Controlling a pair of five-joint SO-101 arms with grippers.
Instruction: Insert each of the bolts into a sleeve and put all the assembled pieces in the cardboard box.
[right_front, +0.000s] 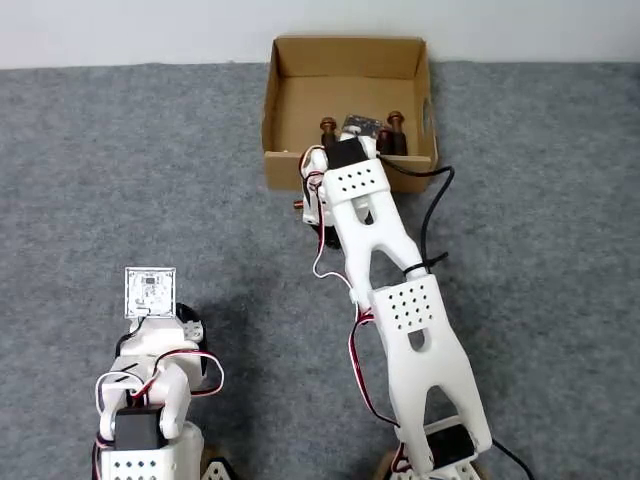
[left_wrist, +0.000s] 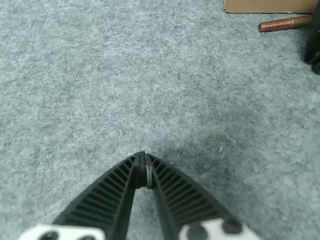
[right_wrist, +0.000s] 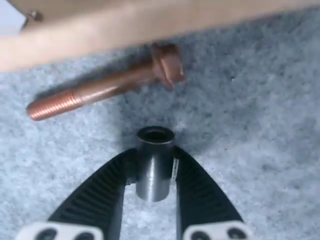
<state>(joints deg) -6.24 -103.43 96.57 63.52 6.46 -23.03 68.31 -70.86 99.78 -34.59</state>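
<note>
My right gripper (right_wrist: 155, 156) is shut on a dark metal sleeve (right_wrist: 155, 172), held upright just above the grey carpet. A copper bolt (right_wrist: 105, 87) lies on the carpet right beyond it, along the outer front wall of the cardboard box (right_wrist: 150, 25). In the high view the right arm (right_front: 365, 215) stretches to the front of the box (right_front: 285, 165), and the bolt's tip (right_front: 298, 204) peeks out beside it. Three assembled pieces (right_front: 328, 130) (right_front: 396, 125) stand inside the box. My left gripper (left_wrist: 145, 167) is shut on nothing, low over the carpet, with the bolt (left_wrist: 285, 24) far ahead.
The left arm (right_front: 150, 390) is folded at the near left, a small white card (right_front: 150, 291) on it. Black and red cables (right_front: 430, 215) hang off the right arm. Grey carpet (right_front: 120, 180) spreads wide on both sides of the box.
</note>
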